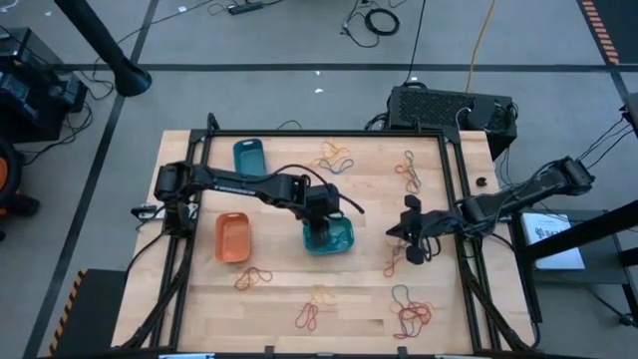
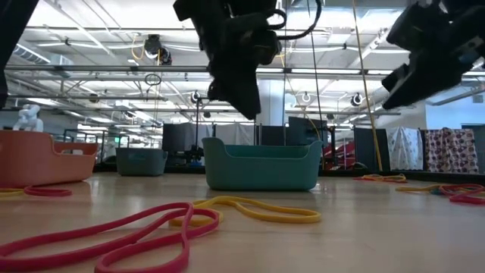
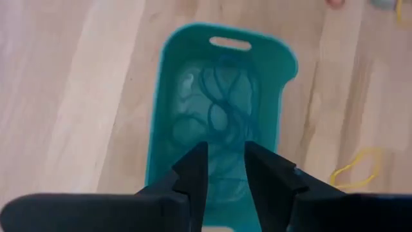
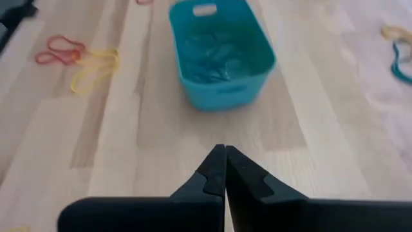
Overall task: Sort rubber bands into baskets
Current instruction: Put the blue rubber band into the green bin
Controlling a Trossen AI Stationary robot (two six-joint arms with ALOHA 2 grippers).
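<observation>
The teal basket (image 1: 342,239) stands at mid-table and holds several blue-green rubber bands (image 3: 222,106). My left gripper (image 3: 226,149) hangs open and empty just above it, fingers pointing down; in the low view my left gripper (image 2: 236,95) is clear of the teal basket's rim (image 2: 261,144). My right gripper (image 4: 225,149) is shut and empty, above the bare table to the right of the basket, and shows in the high view (image 1: 411,237). The orange basket (image 1: 232,237) and the darker blue basket (image 1: 249,156) stand to the left.
Loose red, yellow and blue-green rubber bands lie in clumps at the far middle (image 1: 335,155), far right (image 1: 411,172), near left (image 1: 252,277), near middle (image 1: 314,311) and near right (image 1: 411,313). A black box (image 1: 449,108) sits beyond the far edge.
</observation>
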